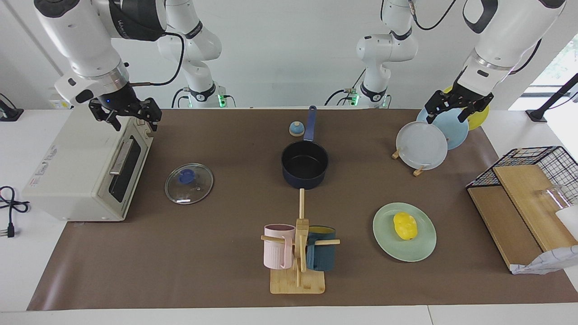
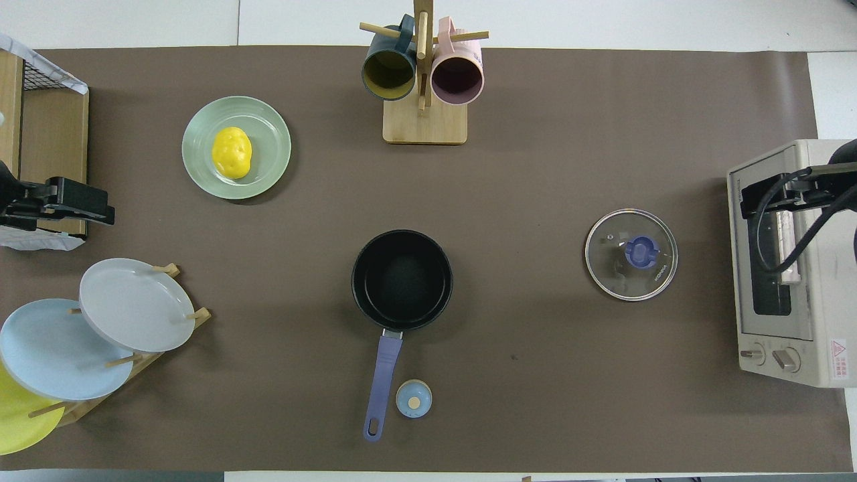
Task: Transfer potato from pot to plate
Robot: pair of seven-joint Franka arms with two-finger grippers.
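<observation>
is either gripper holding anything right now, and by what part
Nothing is held. The left gripper is open near the plate rack, the right gripper open over the toaster oven.

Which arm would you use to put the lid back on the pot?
Probably right: the right gripper is over the oven, near the lid; the left gripper is near the plate rack.

We hold both arms raised, wrists angled downward. The left gripper (image 1: 457, 108) hangs with fingers spread; the right gripper (image 1: 128, 118) likewise hangs with fingers spread.
</observation>
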